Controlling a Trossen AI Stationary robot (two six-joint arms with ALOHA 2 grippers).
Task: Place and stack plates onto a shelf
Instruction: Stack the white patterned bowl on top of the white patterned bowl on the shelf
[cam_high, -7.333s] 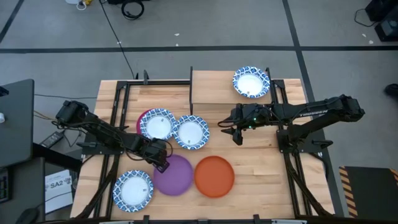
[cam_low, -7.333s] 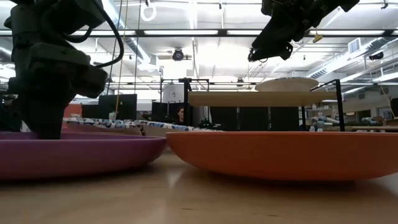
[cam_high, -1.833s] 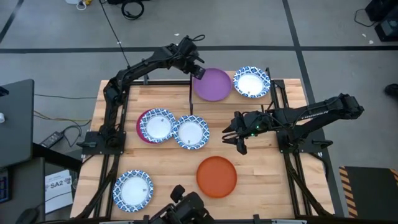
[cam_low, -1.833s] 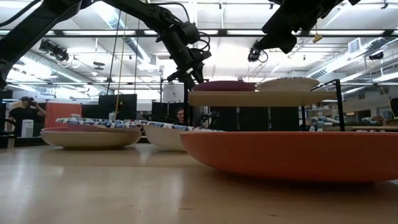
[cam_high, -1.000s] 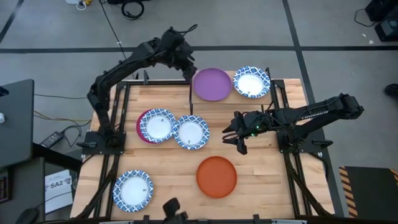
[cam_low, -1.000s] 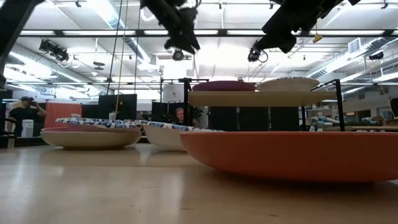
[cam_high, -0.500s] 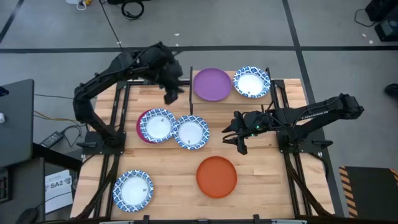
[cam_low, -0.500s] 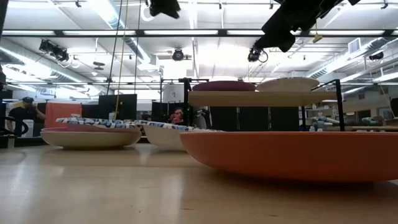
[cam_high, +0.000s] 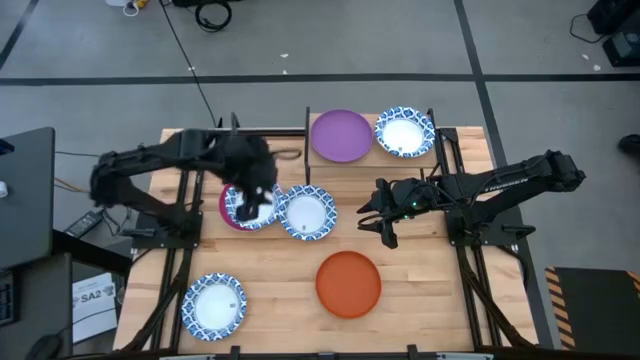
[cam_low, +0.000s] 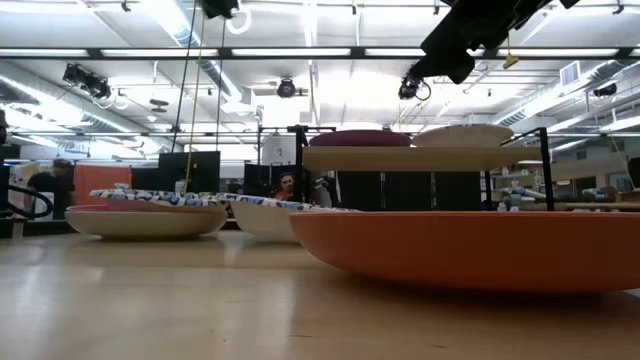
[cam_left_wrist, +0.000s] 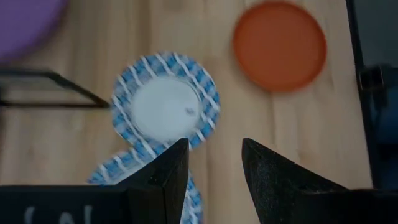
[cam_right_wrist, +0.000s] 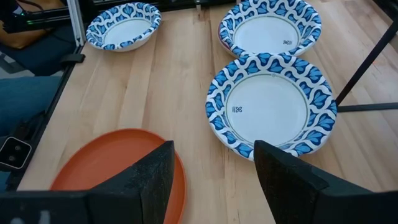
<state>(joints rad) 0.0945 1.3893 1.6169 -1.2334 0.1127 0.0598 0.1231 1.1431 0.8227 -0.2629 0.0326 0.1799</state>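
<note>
High view alone gives the full layout: purple plate (cam_high: 342, 135) and a blue-rimmed plate (cam_high: 404, 132) side by side on the shelf (cam_high: 322, 155) at the table's (cam_high: 420, 270) far edge. On the table: blue-rimmed plate on magenta plate (cam_high: 226, 205), partly under the left arm; second blue-rimmed plate (cam_high: 308, 212) touching it; orange plate (cam_high: 348, 283) nearer the front; another blue-rimmed plate (cam_high: 213, 305) at front left.

Low view shows the height that the top view lacks: shelf board (cam_low: 410, 158) raised on thin black legs, purple plate (cam_low: 362, 138) and the pale underside of the other plate (cam_low: 462, 135) on it; orange plate (cam_low: 465, 248) fills the foreground. People in the room behind, small and dim.

Left gripper (cam_high: 258, 195) hangs over the stacked pair, arm bent in from the table's left side, blurred. Left wrist view looks straight down: fingers (cam_left_wrist: 163, 177) apart, nothing between them, blue-rimmed plate (cam_left_wrist: 165, 106) and orange plate (cam_left_wrist: 280, 45) below, purple plate cut off at a corner.

Right gripper (cam_high: 385, 228) is mid-table between the shelf and the orange plate, arm stretched in from the right. Right wrist view: fingers (cam_right_wrist: 154, 177) apart, empty; three blue-rimmed plates and part of the orange plate (cam_right_wrist: 118, 158) ahead.

In the low view the left arm is cut off at the top edge, and only part of the right arm shows.
</note>
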